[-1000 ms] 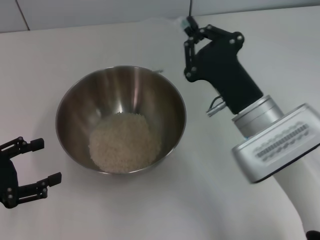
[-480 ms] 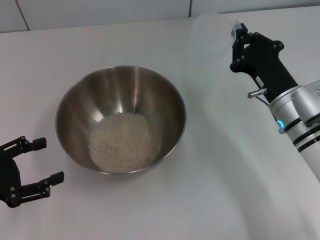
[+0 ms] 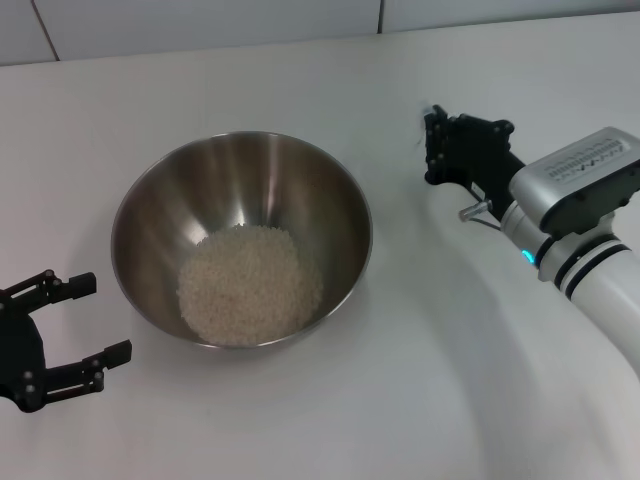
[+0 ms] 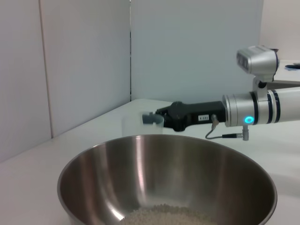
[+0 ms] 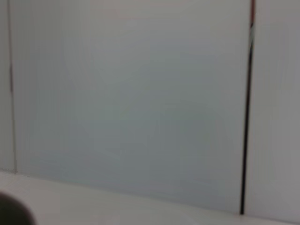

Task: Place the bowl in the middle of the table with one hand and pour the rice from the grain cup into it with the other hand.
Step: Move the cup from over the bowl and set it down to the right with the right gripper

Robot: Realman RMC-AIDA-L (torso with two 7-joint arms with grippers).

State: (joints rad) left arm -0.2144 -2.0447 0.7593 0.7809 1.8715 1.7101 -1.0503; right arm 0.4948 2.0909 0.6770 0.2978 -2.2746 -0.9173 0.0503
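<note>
The steel bowl point(image 3: 240, 190) stands on the white table point(image 3: 440, 400) with a pale heap of rice point(image 3: 250, 285) in its bottom. It also shows in the left wrist view point(image 4: 164, 173). My right gripper point(image 3: 431, 147) is low to the right of the bowl, apart from it. In the left wrist view it point(image 4: 150, 118) is shut on the rim of the clear grain cup point(image 4: 136, 127), which stands upright and looks empty. The cup hardly shows in the head view. My left gripper point(image 3: 100, 317) is open and empty at the bowl's left, near the table's front.
A wall of pale panels with dark seams point(image 5: 246, 108) stands behind the table. Bare tabletop lies in front of the bowl and to its right.
My right arm has swung from above the bowl's far rim out to the right and come down low beside the bowl. The left gripper and the bowl have not moved.
</note>
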